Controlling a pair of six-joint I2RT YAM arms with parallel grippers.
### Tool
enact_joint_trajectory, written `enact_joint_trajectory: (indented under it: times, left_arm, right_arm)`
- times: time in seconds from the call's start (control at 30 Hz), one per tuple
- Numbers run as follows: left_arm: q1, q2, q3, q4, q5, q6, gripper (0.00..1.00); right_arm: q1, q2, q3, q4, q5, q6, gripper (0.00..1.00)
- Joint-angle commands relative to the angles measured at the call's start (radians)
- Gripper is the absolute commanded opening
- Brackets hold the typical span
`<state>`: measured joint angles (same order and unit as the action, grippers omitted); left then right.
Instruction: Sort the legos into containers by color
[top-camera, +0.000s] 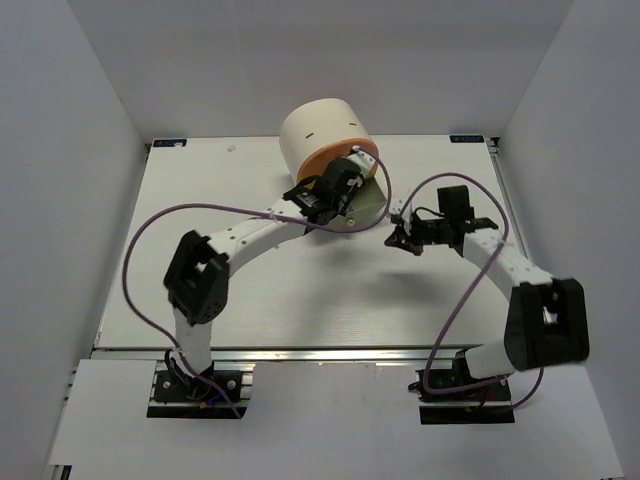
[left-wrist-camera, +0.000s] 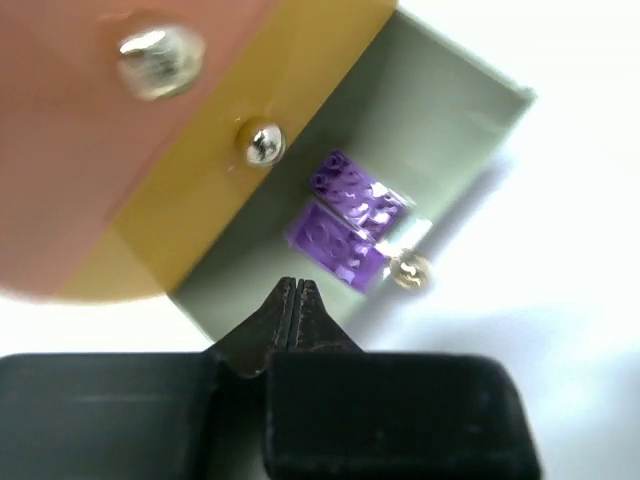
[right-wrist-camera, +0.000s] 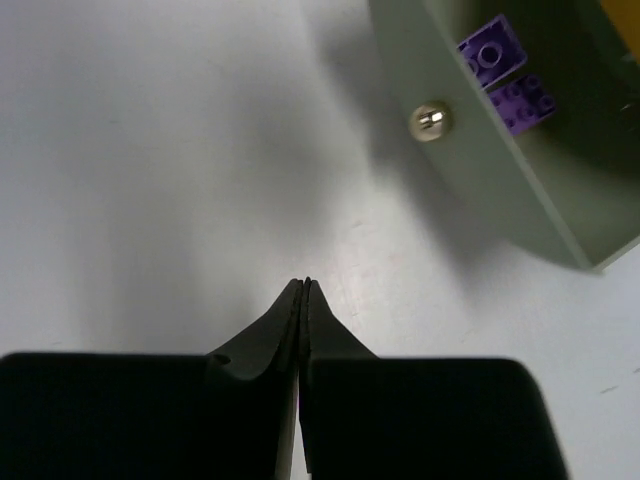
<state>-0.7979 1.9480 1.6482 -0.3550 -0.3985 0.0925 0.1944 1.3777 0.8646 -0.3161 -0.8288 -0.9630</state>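
I am hovering my left claw (left-wrist-camera: 297, 285), pinched together and empty, over the open grey-green drawer (left-wrist-camera: 435, 115) holding both purple legos (left-wrist-camera: 350, 220) (right claw (right-wrist-camera: 305, 285), also together, hanging over the table (right-wrist-camera: 150, 150)), so pushing it shut seems next.

White table (top-camera: 230, 180); cream cabinet (top-camera: 318, 128) at far edge

White links (top-camera: 250, 235), black joints (top-camera: 200, 280), purple cables (top-camera: 130, 265); hands (left-wrist-camera: 297, 290) (right-wrist-camera: 305, 288) seemingly matte black.

Two purple legos (left-wrist-camera: 358, 192); three drawers (left-wrist-camera: 440, 130); three knobs (left-wrist-camera: 263, 143).
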Motion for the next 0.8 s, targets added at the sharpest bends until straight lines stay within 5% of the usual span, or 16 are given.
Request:
enact_joint_trajectory:
  times: [0.0,0.03,0.07,0.23,0.5,0.77]
  left_arm:
    - [0.003,-0.272,-0.11,-0.027,0.09,-0.207,0.0]
    - [0.003,-0.317,-0.158,-0.03,0.125,-0.242,0.04]
    - [0.003,-0.421,-0.207,-0.03,0.13,-0.276,0.22]
    - [0.003,-0.736,-0.574,-0.016,0.145,-0.488,0.69]
    - [0.003,-1.128,-0.876,-0.056,0.069,-0.715,0.82]
    - [0.003,-1.207,-0.958,-0.091,0.044,-0.784,0.84]
  right_arm:
    - [0.028,0.144,0.163,0.054,0.042,-0.103,0.0]
    - [0.034,0.18,0.198,0.057,0.055,-0.106,0.0]
    - [0.048,0.242,0.229,0.054,0.077,-0.108,0.0]
    - [0.094,0.38,0.37,0.055,0.169,-0.118,0.0]
    - [0.164,0.504,0.409,0.392,0.437,0.11,0.0]
    - [0.223,0.558,0.385,0.683,0.649,0.208,0.0]
